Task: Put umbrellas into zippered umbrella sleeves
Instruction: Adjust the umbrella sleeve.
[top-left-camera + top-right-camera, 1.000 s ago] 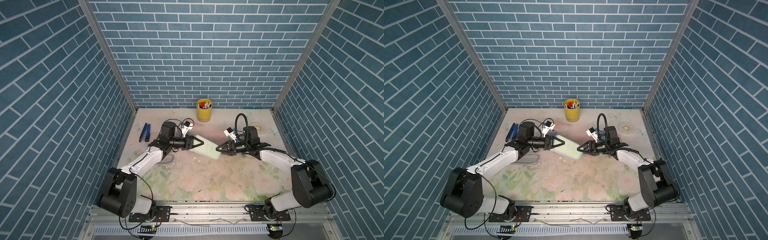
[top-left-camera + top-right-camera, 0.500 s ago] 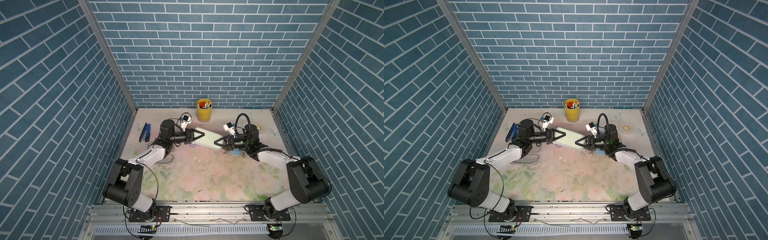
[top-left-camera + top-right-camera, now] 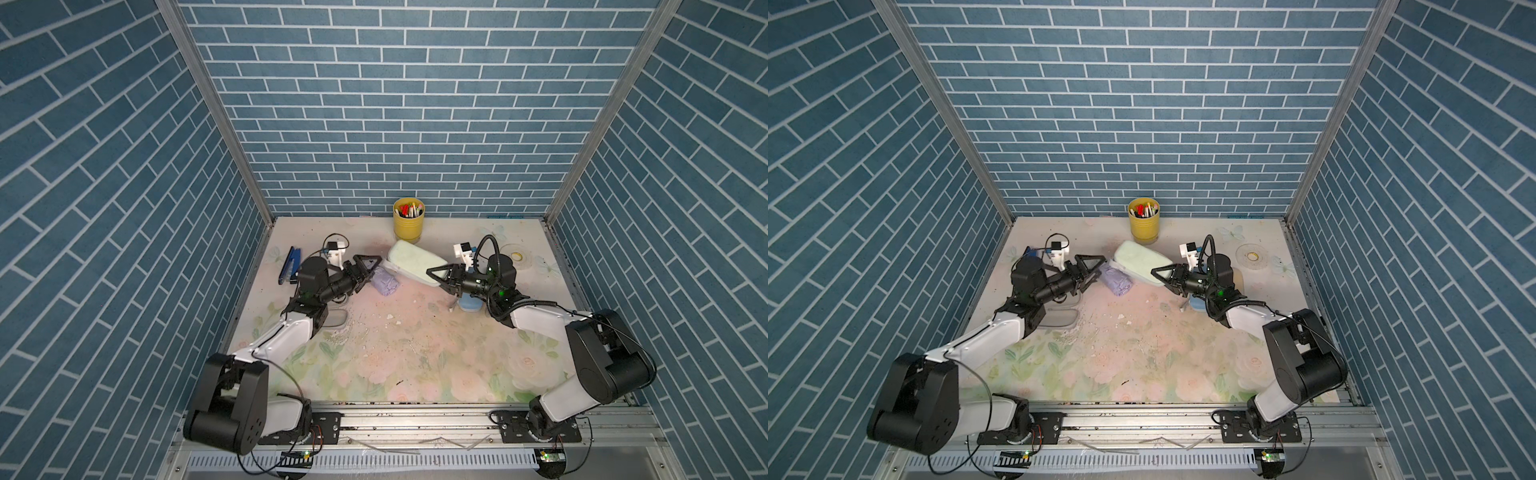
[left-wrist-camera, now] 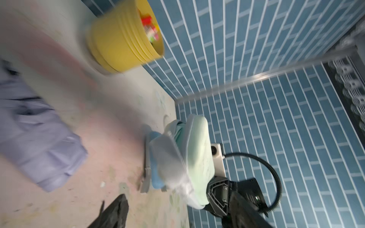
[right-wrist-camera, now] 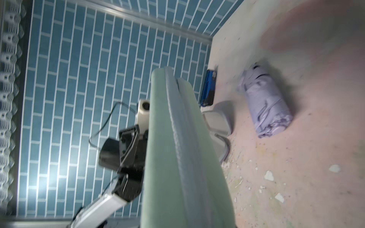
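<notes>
near the yellow pen cup (image 3: 408,224), the mint green sleeve (image 3: 415,259) hangs tilted off the floral table (image 3: 395,353), with the right gripper (image 3: 436,279) clamped on one end. mint green umbrella (image 4: 179,131) fabric shows through its part-open seam. the left gripper (image 3: 374,272) sits just beside the sleeve's other end, jaws apart and empty, over the lilac umbrella (image 3: 384,282), which lies on the table. a dark blue stapler (image 3: 289,264) lies by the left wall.

The mint-green zip sleeve (image 4: 199,150) shows a smooth, matt fabric shell and a finely textured grey-white lining. The lilac umbrella (image 3: 384,282) is creased cloth, the yellow pen cup (image 3: 408,227) ribbed and smooth, the floral-printed table (image 3: 415,345) matt and scuffed.
</notes>
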`<state>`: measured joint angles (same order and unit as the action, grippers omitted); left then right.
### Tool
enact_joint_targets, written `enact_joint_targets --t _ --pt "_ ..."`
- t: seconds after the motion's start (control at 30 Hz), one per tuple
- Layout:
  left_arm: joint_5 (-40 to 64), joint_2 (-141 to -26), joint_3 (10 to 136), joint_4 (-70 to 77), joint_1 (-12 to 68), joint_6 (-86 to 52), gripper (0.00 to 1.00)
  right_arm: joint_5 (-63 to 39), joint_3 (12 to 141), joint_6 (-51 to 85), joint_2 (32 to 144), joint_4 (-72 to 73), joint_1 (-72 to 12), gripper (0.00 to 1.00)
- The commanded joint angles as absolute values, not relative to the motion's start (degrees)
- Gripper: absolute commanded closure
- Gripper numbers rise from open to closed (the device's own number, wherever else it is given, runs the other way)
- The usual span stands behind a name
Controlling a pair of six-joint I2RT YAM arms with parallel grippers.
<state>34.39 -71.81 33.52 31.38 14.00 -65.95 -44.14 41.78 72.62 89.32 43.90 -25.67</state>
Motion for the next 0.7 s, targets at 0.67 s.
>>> enact_joint_targets --t 0.67 --pt "13.4 -90.9 34.6 61.4 30.1 -77.1 0.39 -15.1 46.2 81.3 87.4 44.8 -44.1 0.85"
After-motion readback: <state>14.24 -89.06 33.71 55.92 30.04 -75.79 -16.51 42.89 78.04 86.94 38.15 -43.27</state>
